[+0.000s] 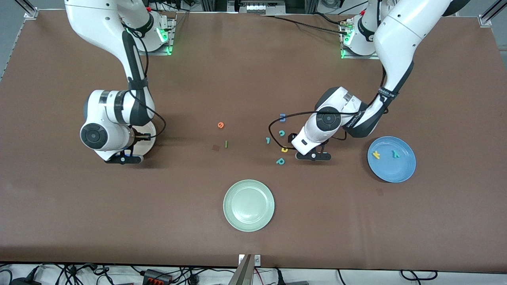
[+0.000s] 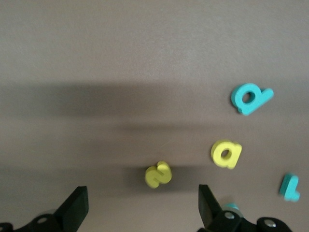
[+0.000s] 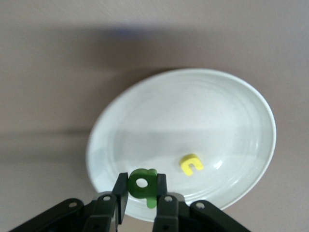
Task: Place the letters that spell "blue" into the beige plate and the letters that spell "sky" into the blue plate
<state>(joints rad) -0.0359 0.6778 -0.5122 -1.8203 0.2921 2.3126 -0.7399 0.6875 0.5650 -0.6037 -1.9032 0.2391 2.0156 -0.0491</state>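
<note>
My right gripper (image 3: pixel 142 186) is shut on the dark green b (image 3: pixel 144 185) and hangs over the rim of the beige plate (image 3: pixel 212 111), where the yellow u (image 3: pixel 191 164) lies. From the front, that gripper (image 1: pixel 126 157) hides most of the plate (image 1: pixel 151 136). My left gripper (image 2: pixel 141 200) is open just above the table, with the yellow s (image 2: pixel 158 174) lying a little ahead of its fingers (image 2: pixel 77 205). The orange e (image 1: pixel 221 125) and green l (image 1: pixel 226 144) lie mid-table. The blue plate (image 1: pixel 404 172) holds the yellow k (image 1: pixel 376 155) and teal y (image 1: pixel 395 154).
Beside the left gripper (image 1: pixel 313 156) lie a teal p (image 1: pixel 280 161), a yellow d-like letter (image 1: pixel 284 149), a teal l (image 1: pixel 268 140), a teal c (image 1: pixel 281 133) and a blue letter (image 1: pixel 282 117). A pale green plate (image 1: pixel 248 205) sits nearer the front camera.
</note>
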